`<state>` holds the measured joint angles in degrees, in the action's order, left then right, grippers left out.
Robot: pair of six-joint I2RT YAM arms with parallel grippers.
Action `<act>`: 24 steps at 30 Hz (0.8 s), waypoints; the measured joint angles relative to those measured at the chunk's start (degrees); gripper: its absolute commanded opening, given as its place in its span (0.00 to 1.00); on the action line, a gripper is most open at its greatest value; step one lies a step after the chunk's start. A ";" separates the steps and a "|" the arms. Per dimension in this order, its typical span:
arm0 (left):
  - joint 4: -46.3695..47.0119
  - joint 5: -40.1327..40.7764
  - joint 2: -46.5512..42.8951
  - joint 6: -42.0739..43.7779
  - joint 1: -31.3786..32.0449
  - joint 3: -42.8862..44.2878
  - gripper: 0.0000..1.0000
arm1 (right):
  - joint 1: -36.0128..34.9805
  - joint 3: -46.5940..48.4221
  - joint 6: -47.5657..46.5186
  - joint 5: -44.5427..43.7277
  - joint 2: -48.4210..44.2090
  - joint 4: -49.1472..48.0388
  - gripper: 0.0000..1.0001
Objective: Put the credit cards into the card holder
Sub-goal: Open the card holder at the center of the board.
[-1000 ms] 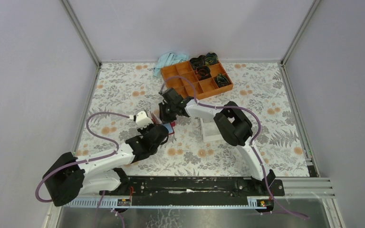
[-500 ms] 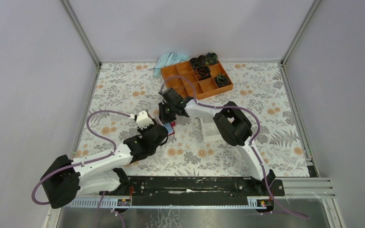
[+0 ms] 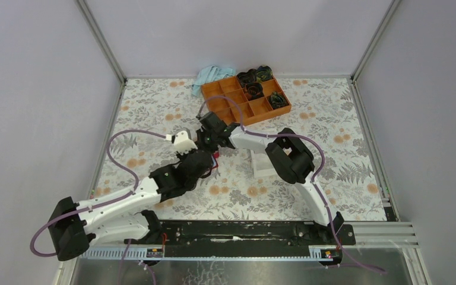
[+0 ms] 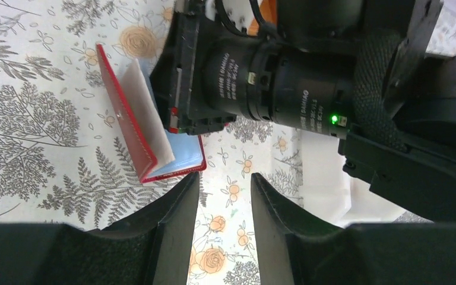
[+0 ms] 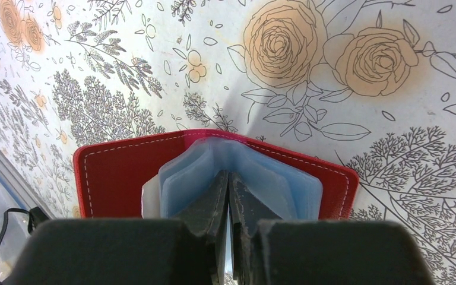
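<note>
Card holder (image 5: 116, 175) lies open on the floral table (image 5: 344, 113); right gripper (image 5: 228, 199) pinches its clear inner sleeves (image 5: 279, 181); left gripper (image 4: 224, 185) hovers just beside, jaws apart, empty (no loose credit cards visible); how many are filed, I cannot tell.

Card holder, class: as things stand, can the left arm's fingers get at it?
Probably yes. The left fingers stand open just short of the card holder, with only bare tablecloth between. The right arm sits over its far part, so only the near edge looks free.
</note>
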<state>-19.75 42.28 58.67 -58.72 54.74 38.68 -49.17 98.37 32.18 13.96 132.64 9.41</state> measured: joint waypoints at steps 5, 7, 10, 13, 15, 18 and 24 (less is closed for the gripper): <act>-0.26 0.00 4.85 0.61 1.92 1.25 0.42 | -0.46 -0.13 -0.37 -1.25 -0.13 -0.15 0.06; -0.63 -0.04 6.80 0.92 2.80 1.27 0.40 | -0.52 -0.15 -0.44 -1.38 -0.15 -0.15 0.03; -0.87 0.07 8.59 1.18 4.42 1.25 0.37 | -0.59 -0.13 -0.70 -1.46 -0.15 -0.13 0.02; -0.85 0.37 10.38 1.05 5.97 1.22 0.31 | -0.61 -0.13 -0.92 -1.49 -0.15 -0.13 0.01; -0.85 1.05 12.52 0.59 6.95 1.18 0.31 | -0.61 -0.13 -1.05 -1.49 -0.15 -0.15 0.01; -0.85 2.99 16.39 0.28 8.31 1.18 0.31 | -0.61 -0.15 -1.11 -1.49 -0.15 -0.17 0.01; -0.87 7.50 24.04 -1.77 9.25 1.18 0.32 | -0.61 -0.20 -1.46 -1.46 -0.15 -0.28 0.01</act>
<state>-20.62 49.78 82.72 -60.49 63.99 39.86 -49.78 98.17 30.72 12.49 132.49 9.13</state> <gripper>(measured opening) 0.315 0.032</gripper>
